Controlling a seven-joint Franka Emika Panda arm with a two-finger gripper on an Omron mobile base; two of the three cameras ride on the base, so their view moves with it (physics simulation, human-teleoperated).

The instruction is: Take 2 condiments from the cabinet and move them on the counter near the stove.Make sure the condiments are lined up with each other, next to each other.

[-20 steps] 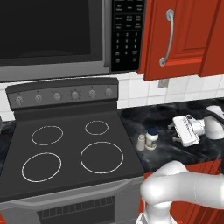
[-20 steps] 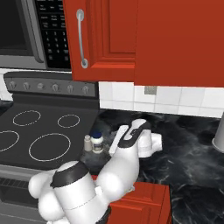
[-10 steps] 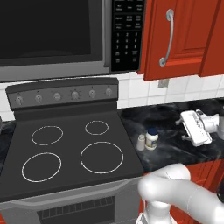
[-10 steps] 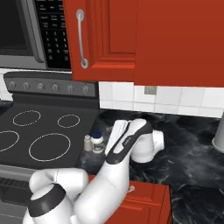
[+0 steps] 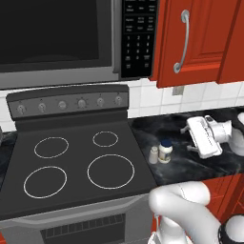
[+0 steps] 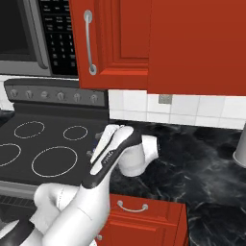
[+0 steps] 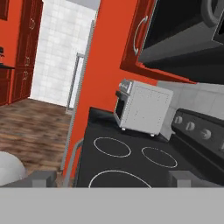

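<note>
Jar [image 5: 165,150], shaker [image 5: 154,155] beside stove [image 5: 76,162]; counter [image 5: 190,164] rightward free.

even, shadowless, sharp rendered light

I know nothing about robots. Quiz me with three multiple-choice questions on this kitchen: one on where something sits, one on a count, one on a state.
1. Where do the jar and shaker stand?
A on a burner
B on the counter beside the stove
C in the cabinet

2. How many burner rings are on the stove?
A two
B four
C six

3. The end effector is:
A open, holding nothing
B shut on the jar
C shut on the shaker

B: both stand on black marble right of the stove. B: four white rings show. A: it hangs apart from both.
</note>
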